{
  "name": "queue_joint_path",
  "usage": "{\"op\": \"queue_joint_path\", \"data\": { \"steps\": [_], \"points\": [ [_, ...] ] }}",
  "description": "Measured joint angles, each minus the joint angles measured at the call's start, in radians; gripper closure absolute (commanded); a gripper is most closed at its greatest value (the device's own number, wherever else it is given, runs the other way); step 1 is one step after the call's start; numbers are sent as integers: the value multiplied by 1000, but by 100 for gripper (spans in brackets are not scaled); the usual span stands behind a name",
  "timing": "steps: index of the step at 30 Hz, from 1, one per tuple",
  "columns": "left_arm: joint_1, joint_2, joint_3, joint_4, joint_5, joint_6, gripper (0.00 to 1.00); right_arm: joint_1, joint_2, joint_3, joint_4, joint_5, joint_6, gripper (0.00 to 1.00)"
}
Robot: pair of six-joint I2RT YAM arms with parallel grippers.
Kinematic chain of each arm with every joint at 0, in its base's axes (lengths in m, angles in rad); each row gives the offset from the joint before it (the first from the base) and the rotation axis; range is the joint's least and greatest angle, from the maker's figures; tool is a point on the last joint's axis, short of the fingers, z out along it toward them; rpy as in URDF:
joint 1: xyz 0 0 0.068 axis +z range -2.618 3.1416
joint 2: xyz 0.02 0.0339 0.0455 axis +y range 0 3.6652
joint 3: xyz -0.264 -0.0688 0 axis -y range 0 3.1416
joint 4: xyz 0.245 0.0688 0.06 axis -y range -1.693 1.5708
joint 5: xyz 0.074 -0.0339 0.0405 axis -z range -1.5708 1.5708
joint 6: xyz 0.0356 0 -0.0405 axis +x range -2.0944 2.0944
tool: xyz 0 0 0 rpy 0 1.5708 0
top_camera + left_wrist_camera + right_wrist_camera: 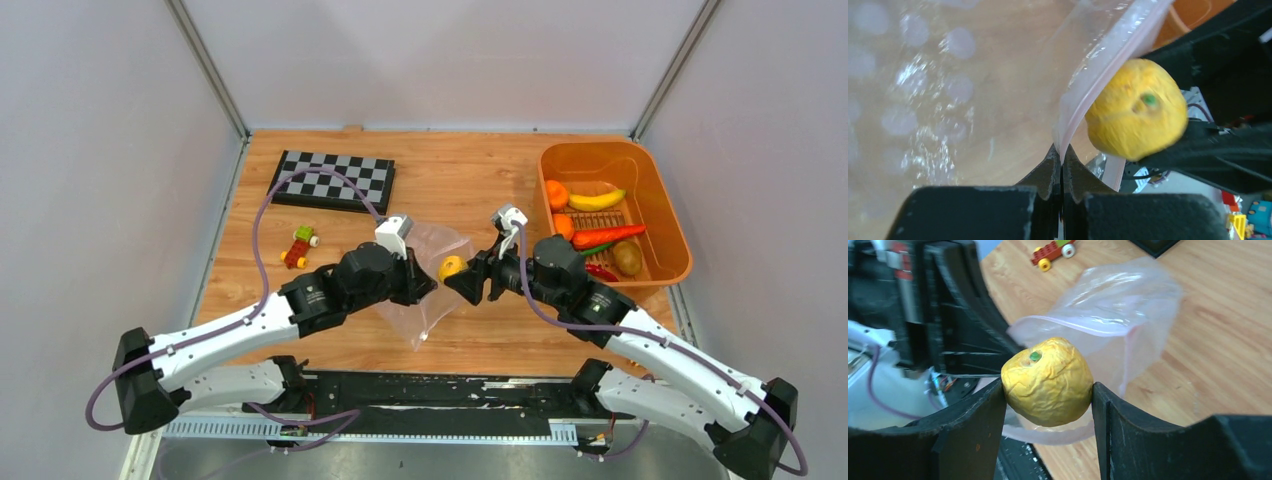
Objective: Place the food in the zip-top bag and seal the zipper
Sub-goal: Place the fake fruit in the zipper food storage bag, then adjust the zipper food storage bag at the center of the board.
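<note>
Mid-table, right gripper (1048, 386) clamps the yellow toy fruit (1135, 107), jaws half-wide. Zip-top bag (437, 248) mouth gapes at nine o'clock, just beside it. Left gripper (1061, 157) is pinched tight on the pink zipper (1088, 99).

Chessboard (332, 181): black-and-white chequered board, lying flat at the far left of the table, slightly askew.
Block toy (298, 247): small vehicle of red, yellow and green bricks, near the left edge, nearer than the chessboard and apart from it.
Basket (668, 215): orange plastic, rectangular with rounded corners, at the far right.
Table (460, 165): light wood grain.
Walls (440, 60): plain pale grey panels.
</note>
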State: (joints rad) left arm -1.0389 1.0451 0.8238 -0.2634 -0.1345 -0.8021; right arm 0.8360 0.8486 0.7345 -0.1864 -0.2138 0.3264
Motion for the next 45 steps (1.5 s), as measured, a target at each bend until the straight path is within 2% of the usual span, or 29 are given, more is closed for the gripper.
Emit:
{"op": "queue_joint_path", "data": {
  "steps": [7, 10, 14, 22, 33, 36, 40, 43, 45],
  "points": [
    [0, -93, 5, -16, 1, -1, 100, 71, 3, 9, 0, 192, -49, 46],
    [0, -95, 27, -34, -2, 0, 100, 113, 27, 43, 2, 227, -68, 30],
    [0, -95, 45, -47, -4, 1, 100, 139, 43, 65, 16, 231, -81, 22],
    [0, -103, 73, -89, -32, 12, 100, 141, 3, 65, 19, 238, -87, 18],
    [0, -127, 112, -160, -135, 57, 100, 141, -195, 65, 8, 194, -84, 18],
    [0, -137, 113, -178, -155, 67, 100, 141, -238, 67, -16, 256, -77, 16],
    [0, -138, 144, -233, -191, 95, 100, 141, -249, 72, -84, 415, -50, 13],
    [0, -114, 230, -325, -227, 159, 100, 141, -241, 75, -167, 550, -25, 12],
    [1, -53, 338, -425, -225, 199, 100, 141, -241, 75, -214, 620, -13, 11]
  ]
}}
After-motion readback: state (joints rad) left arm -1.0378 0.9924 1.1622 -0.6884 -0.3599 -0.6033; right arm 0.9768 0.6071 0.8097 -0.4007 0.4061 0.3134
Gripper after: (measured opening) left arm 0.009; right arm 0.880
